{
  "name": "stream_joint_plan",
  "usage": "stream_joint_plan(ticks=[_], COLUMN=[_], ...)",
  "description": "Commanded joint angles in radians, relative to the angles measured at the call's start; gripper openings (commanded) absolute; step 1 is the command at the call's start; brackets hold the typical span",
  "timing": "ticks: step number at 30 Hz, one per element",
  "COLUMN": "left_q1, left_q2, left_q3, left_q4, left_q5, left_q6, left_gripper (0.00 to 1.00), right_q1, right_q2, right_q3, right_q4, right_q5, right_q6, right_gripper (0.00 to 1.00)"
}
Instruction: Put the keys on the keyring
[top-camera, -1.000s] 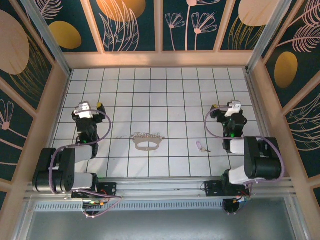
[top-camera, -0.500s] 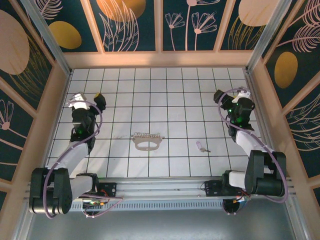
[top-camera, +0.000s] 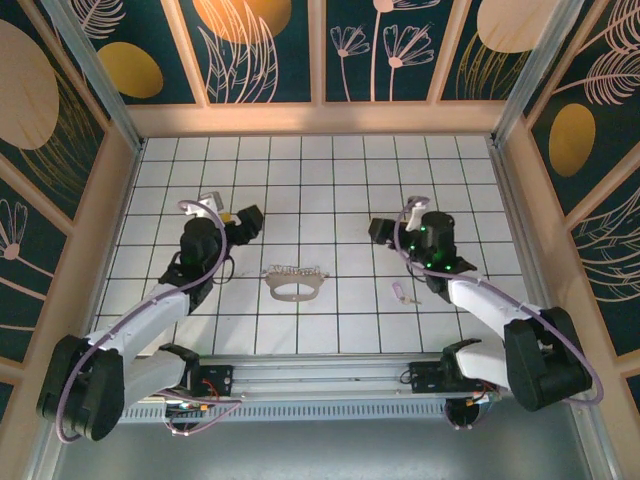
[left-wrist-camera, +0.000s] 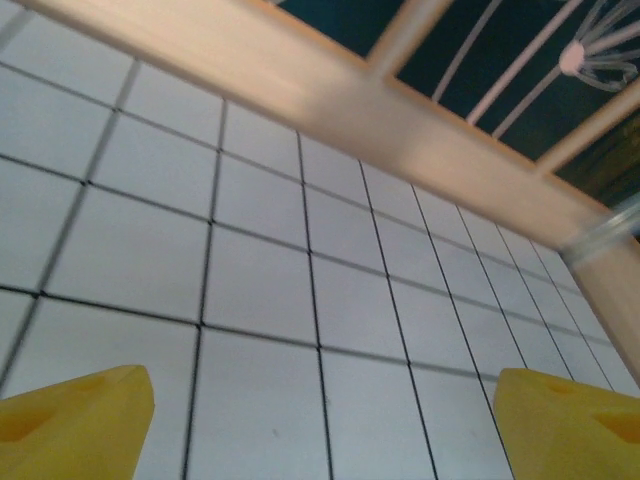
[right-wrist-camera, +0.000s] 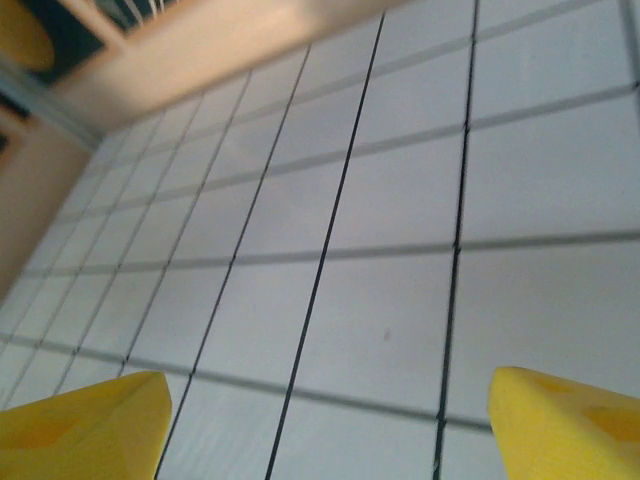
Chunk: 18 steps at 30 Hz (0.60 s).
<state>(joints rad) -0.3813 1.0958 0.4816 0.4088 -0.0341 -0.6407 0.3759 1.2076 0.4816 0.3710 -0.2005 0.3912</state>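
Leans inward with left hand (top-camera: 247, 219) and right hand (top-camera: 379, 230) spread wide, empty, over the white tiled tabletop (top-camera: 300, 170) between floral walls. Finds the keyring (top-camera: 293, 290) flat near the front edge's middle, the key (top-camera: 402, 292) apart, rightward.

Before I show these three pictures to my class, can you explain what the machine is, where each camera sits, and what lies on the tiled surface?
These are two robot arms bolted at the near edge of a white tiled table. The wide picture looks down from above. The other two come from a camera on each wrist, with yellow fingertips at the bottom corners. The left end effector and right end effector are both open and hold nothing. Between the arms lies a silver keyring. Nearer the right arm is a tiny key with a pinkish head, apart from the ring.
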Motion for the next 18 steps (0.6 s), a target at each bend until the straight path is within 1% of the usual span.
stream_joint_plan(ticks=[1, 2, 5, 7, 9, 12, 14, 15, 18], left_q1=[-0.034, -0.049, -0.096, -0.135, -0.164, -0.204, -0.235, -0.256, -0.321], left_q2=[-0.025, -0.028, -0.03, -0.023, -0.009, 0.035, 0.066, 0.079, 0.101], left_q3=[0.003, 0.007, 0.001, -0.011, -0.028, -0.062, -0.087, -0.098, -0.112], left_q4=[-0.096, -0.107, -0.11, -0.102, -0.079, -0.02, 0.03, 0.049, 0.067], left_q5=[0.016, 0.015, 0.004, -0.015, -0.017, 0.012, 0.028, 0.024, -0.01], left_q6=[-0.086, -0.092, -0.117, -0.138, -0.163, -0.206, -0.238, -0.249, -0.259], left_gripper=[0.87, 0.87, 0.87, 0.87, 0.87, 0.87, 0.87, 0.86, 0.86], right_q1=[0.077, 0.09, 0.113, 0.134, 0.159, 0.203, 0.228, 0.243, 0.284], right_q2=[0.047, 0.059, 0.075, 0.076, 0.072, 0.07, 0.074, 0.076, 0.07], right_q3=[0.018, 0.018, -0.004, -0.01, -0.018, -0.041, -0.068, -0.082, -0.116], right_q4=[-0.092, -0.095, -0.048, -0.034, -0.025, -0.006, 0.027, 0.039, 0.06], right_q5=[0.111, 0.106, -0.007, -0.04, -0.046, -0.05, -0.056, -0.05, -0.003], right_q6=[-0.035, -0.033, -0.032, -0.022, -0.01, 0.002, 0.015, 0.026, 0.057], right_gripper=[0.83, 0.83, 0.78, 0.74, 0.71, 0.69, 0.64, 0.61, 0.6])
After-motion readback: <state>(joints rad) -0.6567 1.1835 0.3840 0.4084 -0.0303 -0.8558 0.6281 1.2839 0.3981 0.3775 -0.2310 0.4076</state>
